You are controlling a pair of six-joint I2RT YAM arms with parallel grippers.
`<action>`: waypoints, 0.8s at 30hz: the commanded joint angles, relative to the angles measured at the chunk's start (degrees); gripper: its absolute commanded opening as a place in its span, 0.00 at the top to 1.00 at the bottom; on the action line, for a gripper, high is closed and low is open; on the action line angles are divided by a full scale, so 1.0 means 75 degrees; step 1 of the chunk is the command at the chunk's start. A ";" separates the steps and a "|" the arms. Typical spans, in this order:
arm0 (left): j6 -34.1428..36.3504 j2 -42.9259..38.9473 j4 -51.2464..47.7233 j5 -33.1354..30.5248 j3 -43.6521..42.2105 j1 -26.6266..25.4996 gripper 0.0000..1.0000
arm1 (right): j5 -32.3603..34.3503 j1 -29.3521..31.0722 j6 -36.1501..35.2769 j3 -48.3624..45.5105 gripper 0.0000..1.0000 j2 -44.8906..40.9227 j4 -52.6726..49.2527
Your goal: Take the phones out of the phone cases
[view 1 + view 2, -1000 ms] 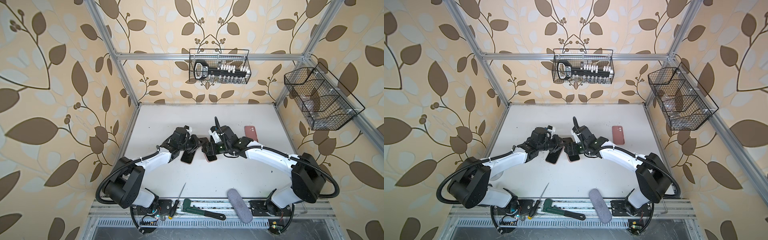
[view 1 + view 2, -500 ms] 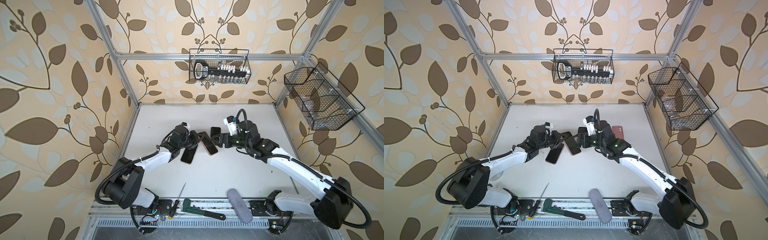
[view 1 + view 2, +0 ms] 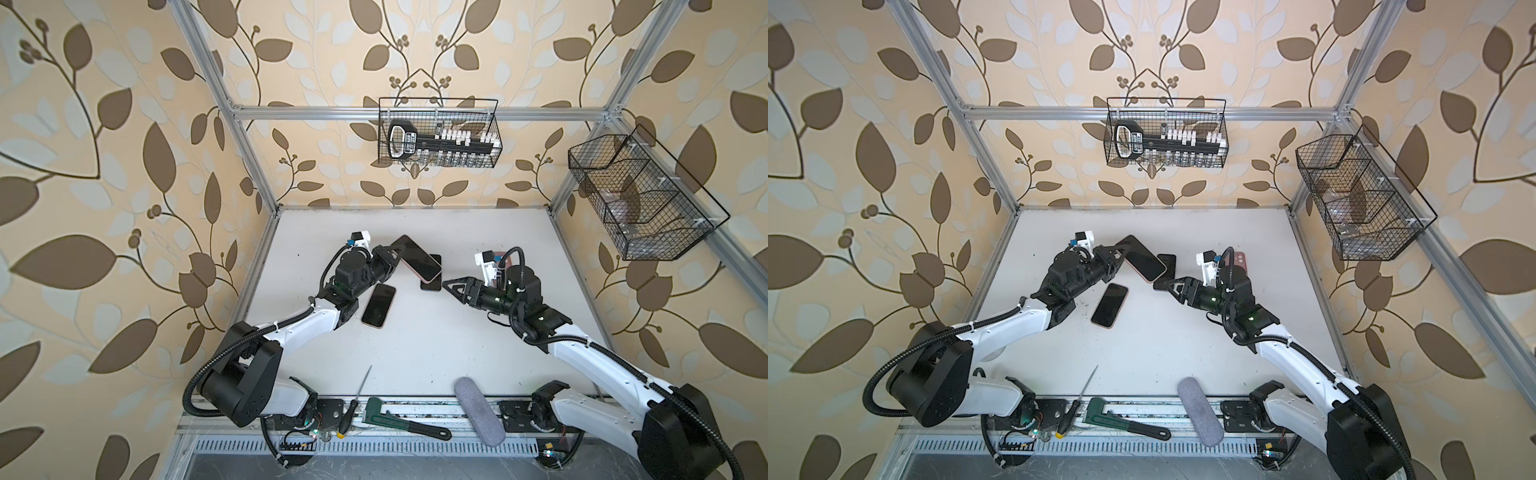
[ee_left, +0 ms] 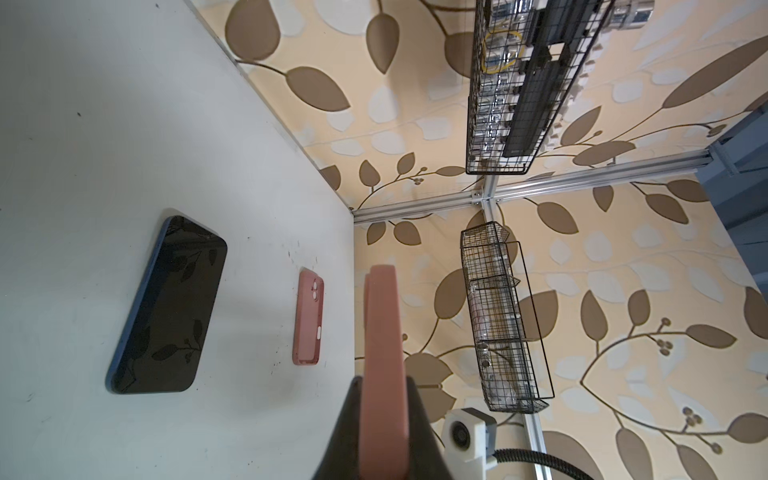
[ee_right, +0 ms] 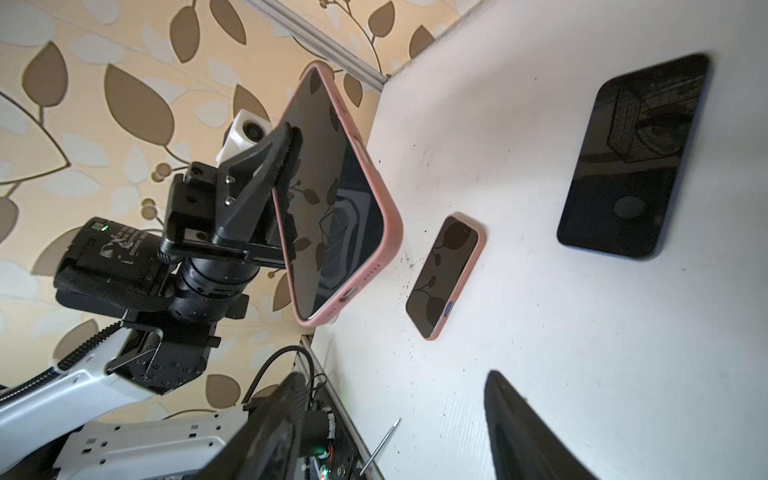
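Above the table (image 3: 415, 353), left jaws still pinch the cased phone (image 3: 420, 258) while right jaws, spread, have backed away.

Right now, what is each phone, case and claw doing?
Left claw: shut on the raised phone.
Raised phone: in its pink case, lifted up, tilted.
Second phone: lying flat, screen up, in a pink case.
Bare phone: lying flat, screen up, no case.
Empty case: lying flat, nothing inside.
Right claw: open, holding nothing.
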 commanded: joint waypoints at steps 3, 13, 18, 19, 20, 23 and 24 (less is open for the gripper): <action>-0.0123 -0.0495 0.0985 -0.0239 0.0010 -0.0087 1.00 | -0.0250 0.0475 0.0746 0.0001 0.37 0.0422 0.1649; -0.0164 -0.0542 0.1023 -0.0153 -0.0078 -0.0091 1.00 | -0.0042 0.0967 0.1236 0.0235 0.48 0.1262 0.2871; -0.0175 -0.0576 0.0980 -0.0118 -0.0085 -0.0098 1.00 | 0.0046 0.1046 0.1311 0.0367 0.52 0.1476 0.3021; -0.0176 -0.0583 0.0993 -0.0119 -0.0101 -0.0084 1.00 | 0.0060 0.1057 0.1334 0.0391 0.53 0.1519 0.3056; -0.0176 -0.0585 0.0994 -0.0117 -0.0097 -0.0089 1.00 | 0.0080 0.1075 0.1358 0.0391 0.54 0.1557 0.3097; -0.0176 -0.0580 0.1002 -0.0122 -0.0116 -0.0095 1.00 | 0.0110 0.1091 0.1422 0.0380 0.58 0.1658 0.3255; -0.0189 -0.0581 0.1011 -0.0119 -0.0116 -0.0088 1.00 | 0.0126 0.1091 0.1454 0.0369 0.59 0.1679 0.3290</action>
